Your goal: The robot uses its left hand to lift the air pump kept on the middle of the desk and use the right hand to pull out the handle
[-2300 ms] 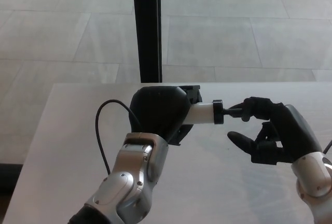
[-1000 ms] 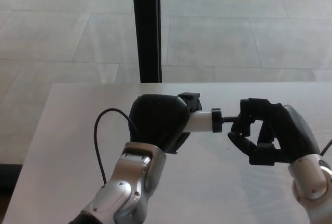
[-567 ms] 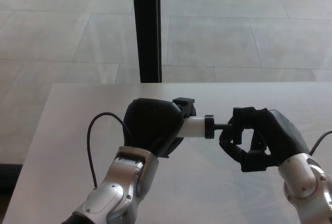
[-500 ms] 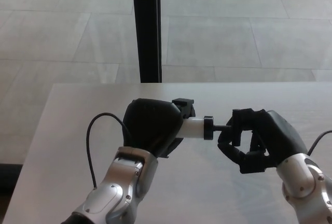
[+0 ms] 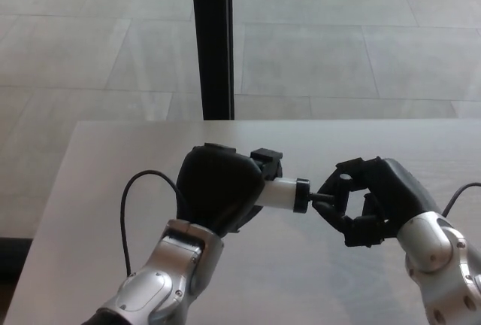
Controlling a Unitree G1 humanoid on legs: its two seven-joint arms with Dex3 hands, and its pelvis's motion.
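At the left, a thin black cable [image 5: 129,212] is seen looping beside the silver forearm, above the pale desk [image 5: 90,159]. The left hand [image 5: 219,195] is being kept wrapped round the air pump [image 5: 279,193], its fingers closed over most of the body, so that only the white barrel and a black fitting at the top are showing. The pump is being held lying sideways, apparently lifted clear of the middle of the desk, though a gap beneath it cannot be confirmed. To the right of the barrel's black end cap, the thin handle [image 5: 322,198] is being pinched by the right hand [image 5: 370,201], whose thumb and fingers are curled closed around it.

The pump is being judged small, light and rigid, with smooth plastic that may be slippery. A firm wrap round the body is therefore suited to the left hand. The handle looks slender and is best taken at its end and drawn straight along the barrel's line, since a sideways pull could bend the rod or twist the pump loose.

No brand, label or readable writing is being shown anywhere.
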